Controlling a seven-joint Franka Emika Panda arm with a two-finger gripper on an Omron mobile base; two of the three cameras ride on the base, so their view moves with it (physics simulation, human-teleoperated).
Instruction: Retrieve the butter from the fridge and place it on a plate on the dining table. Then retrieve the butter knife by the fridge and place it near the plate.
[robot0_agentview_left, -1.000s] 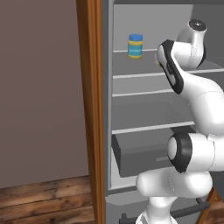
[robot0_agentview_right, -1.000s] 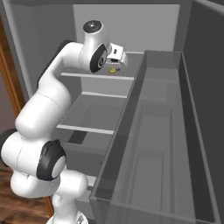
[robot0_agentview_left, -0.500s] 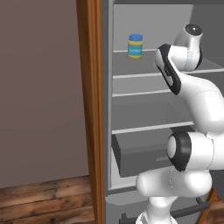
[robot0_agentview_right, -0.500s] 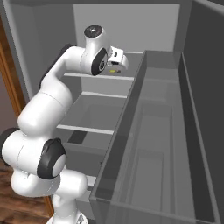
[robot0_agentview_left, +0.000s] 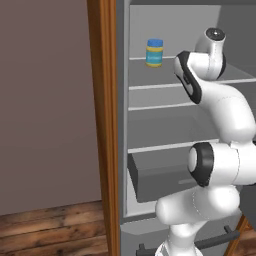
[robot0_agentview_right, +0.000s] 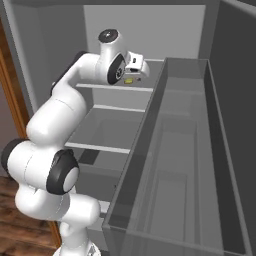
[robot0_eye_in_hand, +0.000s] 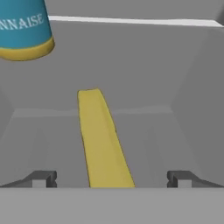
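Tool spread beside butter, jar reading "NNAISE".

Jar cropped at top; butter near end hidden.

To my left I see a plain mauve-grey wall running down to a dark wooden plank floor, with a tall brown wooden panel standing upright along the wall's right edge

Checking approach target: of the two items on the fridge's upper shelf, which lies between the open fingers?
The butter, a flat yellow stick lying lengthwise between the gripper's spread fingertips. The blue-labelled jar stands upright, off to one side.
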